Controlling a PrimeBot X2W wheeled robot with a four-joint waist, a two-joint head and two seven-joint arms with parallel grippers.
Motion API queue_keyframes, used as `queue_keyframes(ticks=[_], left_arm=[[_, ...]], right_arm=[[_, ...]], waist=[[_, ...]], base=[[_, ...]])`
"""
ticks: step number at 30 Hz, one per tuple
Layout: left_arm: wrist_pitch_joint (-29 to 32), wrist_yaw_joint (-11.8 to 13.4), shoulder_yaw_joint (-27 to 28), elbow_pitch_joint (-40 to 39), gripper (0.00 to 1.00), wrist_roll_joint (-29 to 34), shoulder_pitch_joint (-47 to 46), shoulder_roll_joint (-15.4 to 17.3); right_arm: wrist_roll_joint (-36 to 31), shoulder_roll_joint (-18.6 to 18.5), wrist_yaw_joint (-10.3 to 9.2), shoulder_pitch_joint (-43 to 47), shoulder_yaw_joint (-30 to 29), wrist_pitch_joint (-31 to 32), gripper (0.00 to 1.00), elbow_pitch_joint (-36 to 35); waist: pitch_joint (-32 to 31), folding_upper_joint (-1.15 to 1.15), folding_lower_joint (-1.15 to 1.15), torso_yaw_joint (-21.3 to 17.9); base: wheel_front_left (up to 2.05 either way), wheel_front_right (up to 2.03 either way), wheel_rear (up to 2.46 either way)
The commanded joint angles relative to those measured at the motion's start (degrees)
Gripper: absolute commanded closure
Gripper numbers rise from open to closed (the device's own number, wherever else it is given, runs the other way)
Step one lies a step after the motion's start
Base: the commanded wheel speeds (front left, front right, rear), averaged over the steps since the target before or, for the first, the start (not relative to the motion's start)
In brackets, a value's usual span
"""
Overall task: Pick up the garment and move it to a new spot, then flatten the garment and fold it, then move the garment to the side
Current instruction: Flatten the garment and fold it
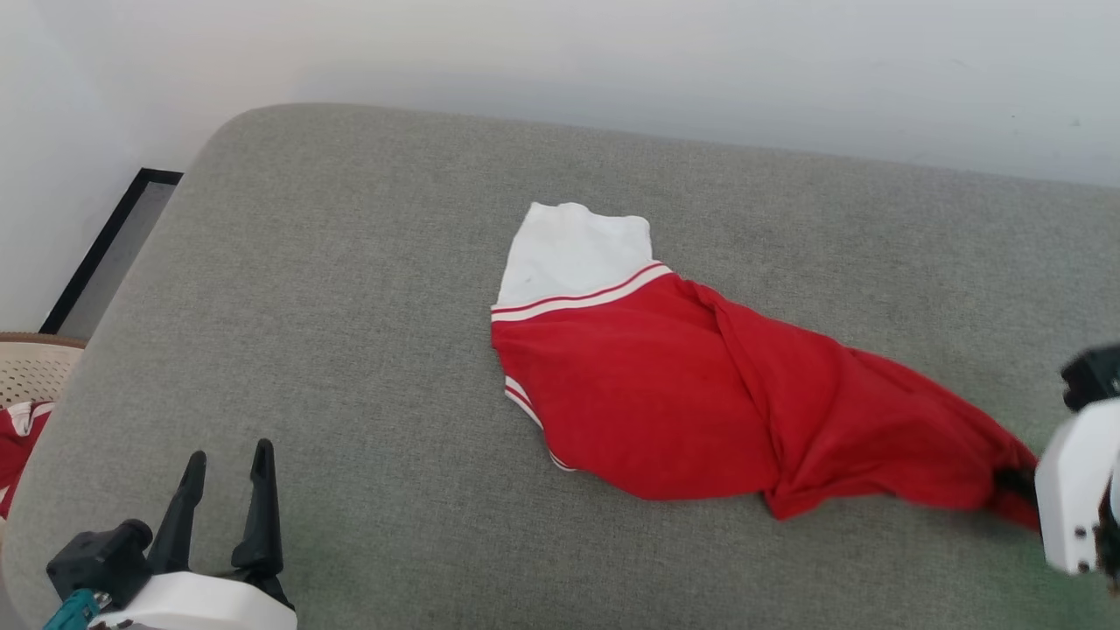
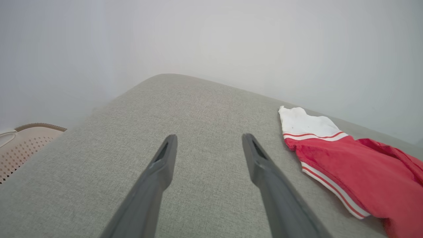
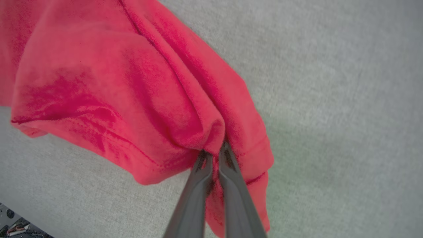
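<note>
The shirt (image 1: pixel 665 394) lies crumpled on the grey cushion (image 1: pixel 350 262), about midway between its far and near edges. One white sleeve (image 1: pixel 573 249) points towards the far edge, and the red body is twisted into a ropy run that trails off to the robot's right. It looks thin, light and floppy. I'd expect it to sag and bunch wherever it is unsupported, and a single pinch would likely draw it into a string rather than lift it flat. One pinch should do for the move. For flattening, the better holds are probably two corners of the hem (image 3: pixel 256 165), or both shoulders, taken well apart.

The right tool (image 3: pixel 213 152) is clenched on a gathered fold of red cloth just beside the stitched hem, fingers pressed together with fabric bulging above the tips. Its white wrist comes in low from the right, fingers angled steeply down into the shirt. The left tool (image 1: pixel 229 451) hangs released and spread wide over the near left corner of the cushion, well apart from the shirt and holding nothing. A pale basket (image 1: pixel 26 367) stands off the left edge.
</note>
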Motion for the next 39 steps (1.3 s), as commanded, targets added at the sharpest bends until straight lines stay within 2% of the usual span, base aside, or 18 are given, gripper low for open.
queue_keyframes(ticks=[1, 5, 6, 8, 9, 13, 24, 28, 32, 39], left_arm=[[-0.3, -0.3, 0.2, 0.1, 0.00, 0.8, 0.4, 0.0], [-0.3, -0.8, 0.3, 0.4, 0.00, 1.0, 0.4, -0.3], [-0.3, -0.8, 0.4, 0.6, 0.00, 1.0, 0.4, -0.3], [-0.3, -1.0, 0.5, 0.8, 0.00, 0.9, 0.4, -0.5], [-0.3, -1.1, 0.5, 0.9, 0.00, 0.9, 0.5, -0.5], [-0.3, -1.6, 0.6, 1.3, 0.00, 0.9, 0.6, -0.4], [-0.1, -2.4, -0.5, 1.7, 0.00, 0.9, -0.5, -0.1], [-0.1, -2.8, -1.0, 1.8, 0.00, 0.9, -1.4, -0.3], [-0.1, -3.4, -1.8, 2.3, 0.00, 1.1, -3.0, -0.9], [-0.2, -4.8, -3.3, 3.8, 0.00, 1.2, -6.4, -2.1]], right_arm=[[-1.1, 1.7, -0.02, 2.9, -2.6, 0.8, 1.00, -1.0], [-4.6, 6.5, -0.02, 8.8, -8.5, 2.3, 1.00, -3.1], [-5.4, 7.9, -0.02, 9.8, -9.4, 2.5, 0.90, -3.5], [-6.7, 9.8, -0.02, 11.0, -10.6, 2.3, 0.51, -4.4], [-7.2, 10.8, -0.02, 11.5, -11.1, 2.3, 0.00, -5.0], [-8.5, 12.6, -0.02, 12.5, -12.1, 3.8, 0.00, -8.6], [-9.4, 13.0, -0.02, 10.9, -12.6, 6.6, 0.00, -23.6], [-11.2, 12.7, -0.02, 8.2, -10.8, 6.7, 0.00, -26.3], [-12.0, 12.5, -0.02, 3.5, -8.0, 5.8, 0.00, -23.8], [-11.8, 10.8, -0.02, -5.8, -1.9, 4.4, 0.00, -13.3]], waist=[[0.0, 0.00, 0.00, 0.0], [-0.1, 0.00, 0.00, 0.1], [-0.2, 0.00, 0.00, 0.1], [-0.2, 0.00, 0.00, 0.0], [-0.2, 0.00, 0.00, 0.0], [-0.4, 0.00, 0.00, -0.2], [-0.4, 0.00, 0.00, 0.6], [0.6, 0.00, 0.00, 1.5], [1.8, 0.00, 0.00, 3.0], [4.0, 0.00, 0.00, 6.5]], base=[[0.00, 0.00, 0.00], [0.00, 0.00, 0.00], [0.00, 0.00, 0.00], [0.00, 0.00, 0.00], [0.00, 0.00, 0.00], [0.00, 0.00, 0.00], [0.00, 0.00, 0.00], [0.00, 0.00, 0.00], [0.00, 0.00, 0.00], [0.00, 0.00, 0.00]])
